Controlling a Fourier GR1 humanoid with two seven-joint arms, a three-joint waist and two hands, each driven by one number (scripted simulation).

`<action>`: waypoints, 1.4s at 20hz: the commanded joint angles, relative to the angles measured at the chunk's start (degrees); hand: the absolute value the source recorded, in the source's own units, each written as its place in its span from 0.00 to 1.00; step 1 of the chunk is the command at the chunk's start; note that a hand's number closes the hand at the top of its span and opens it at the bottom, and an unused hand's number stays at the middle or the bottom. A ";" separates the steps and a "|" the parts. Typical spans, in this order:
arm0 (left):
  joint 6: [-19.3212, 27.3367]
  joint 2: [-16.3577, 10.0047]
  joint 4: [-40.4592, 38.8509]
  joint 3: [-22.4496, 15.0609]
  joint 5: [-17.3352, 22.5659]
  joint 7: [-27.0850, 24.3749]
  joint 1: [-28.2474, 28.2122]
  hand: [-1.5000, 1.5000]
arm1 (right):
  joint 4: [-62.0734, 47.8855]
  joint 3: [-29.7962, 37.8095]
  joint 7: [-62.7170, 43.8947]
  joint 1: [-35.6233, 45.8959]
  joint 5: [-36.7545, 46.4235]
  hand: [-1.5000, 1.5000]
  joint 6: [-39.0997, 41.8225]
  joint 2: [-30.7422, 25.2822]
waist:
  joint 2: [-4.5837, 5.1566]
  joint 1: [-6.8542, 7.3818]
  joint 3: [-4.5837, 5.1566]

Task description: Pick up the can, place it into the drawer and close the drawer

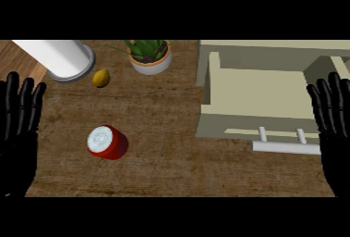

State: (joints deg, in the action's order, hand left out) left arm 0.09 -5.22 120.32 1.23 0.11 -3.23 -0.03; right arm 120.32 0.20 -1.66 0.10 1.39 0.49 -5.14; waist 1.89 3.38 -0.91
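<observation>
Left hand, right hand, white cylinder edge-cropped.

Left hand open, fingers straight and upward, right hand likewise open, well apart from it

The brown counter carries a red can standing at the front left, a yellow lemon behind it, a white cylinder and a potted plant at the back, and an open cream drawer at the right.
</observation>
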 commanded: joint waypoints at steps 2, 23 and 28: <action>4.36 1.65 5.63 0.45 -3.79 3.97 -4.59 0.00 | -4.03 -0.80 2.86 0.87 -0.10 0.00 -0.02 1.68 | -1.95 -2.86 0.88; 28.65 5.21 11.81 -10.89 -19.41 30.42 -14.37 0.00 | -5.35 5.52 -5.44 -4.69 -2.76 0.00 -1.51 1.58 | -1.87 -3.47 0.89; 28.96 5.21 7.30 -11.50 -16.26 25.28 -17.88 0.00 | 0.06 6.95 -6.87 -9.17 -5.12 0.00 0.16 1.37 | -1.95 -3.49 0.91</action>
State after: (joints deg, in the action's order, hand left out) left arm 28.36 -0.16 131.77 -10.03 -16.66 23.46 -18.67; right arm 119.00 7.04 -10.21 -5.83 -2.81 -0.67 -4.41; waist -0.05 0.02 0.00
